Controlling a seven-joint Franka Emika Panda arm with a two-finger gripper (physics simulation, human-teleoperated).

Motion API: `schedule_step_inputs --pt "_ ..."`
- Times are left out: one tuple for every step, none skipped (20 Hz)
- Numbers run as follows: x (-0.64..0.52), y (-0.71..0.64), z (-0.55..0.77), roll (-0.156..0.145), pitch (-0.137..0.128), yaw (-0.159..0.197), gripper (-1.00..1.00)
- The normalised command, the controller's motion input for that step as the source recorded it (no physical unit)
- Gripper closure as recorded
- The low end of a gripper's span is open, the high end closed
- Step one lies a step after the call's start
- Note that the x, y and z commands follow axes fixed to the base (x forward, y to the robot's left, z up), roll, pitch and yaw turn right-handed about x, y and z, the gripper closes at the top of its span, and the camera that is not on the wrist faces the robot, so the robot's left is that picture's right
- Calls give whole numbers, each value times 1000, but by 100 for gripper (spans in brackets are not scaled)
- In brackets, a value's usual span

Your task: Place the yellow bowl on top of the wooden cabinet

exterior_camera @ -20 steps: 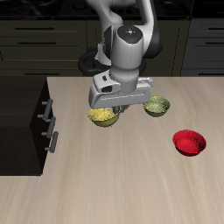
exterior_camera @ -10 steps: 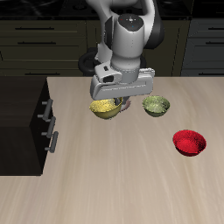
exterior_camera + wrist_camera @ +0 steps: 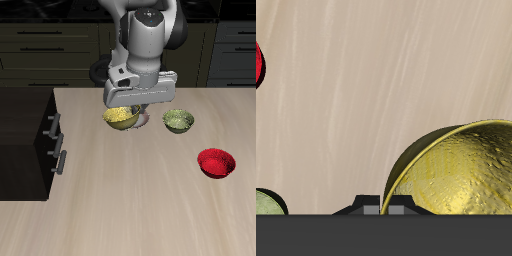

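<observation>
Lifted higher than a second ago, the yellow bowl [image 3: 121,118] now hangs clear of the worktop [image 3: 140,200] instead of sitting low beside the olive-green bowl [image 3: 179,121]; the arm has risen with it and drawn slightly toward the back. Nothing else on the worktop has shifted.

Taking things from largest down: the worktop is a pale wooden surface. The wooden cabinet [image 3: 25,130], dark and boxy with three silver bar handles, stands at one end of it, its top bare. The arm stands over the middle, and its pincer [image 3: 133,108] is closed on the yellow bowl's rim, as the wrist view suggests: the bowl [image 3: 461,170] fills the lower right, its rim at the fingers, with the table grain across most of the rest. The olive-green bowl rests just beside the carried one, and the red bowl [image 3: 216,162] sits apart, nearer the front edge.

As for progress, I judge the pick and lift done. What is left is the carry sideways over the cabinet, the lowering onto its top, and the release.
</observation>
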Motion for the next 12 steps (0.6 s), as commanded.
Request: schedule_step_inputs --pt "-418 154 700 39 -385 24 100" --pt "-263 138 396 56 -126 85 100" --pt "0 0 0 0 0 0 100" --pt "-366 304 560 126 -259 27 100" --pt "-65 156 -36 21 27 -64 100" --pt "-12 129 -97 53 7 2 100" --pt "0 0 0 0 0 0 100" --pt "-1 -8 -87 1 -29 0 100" --pt "-34 -99 -175 47 -80 -65 100" --pt "0 0 0 0 0 0 100" --pt "94 -208 -72 -52 -78 -78 100" --pt "48 4 0 0 0 0 100"
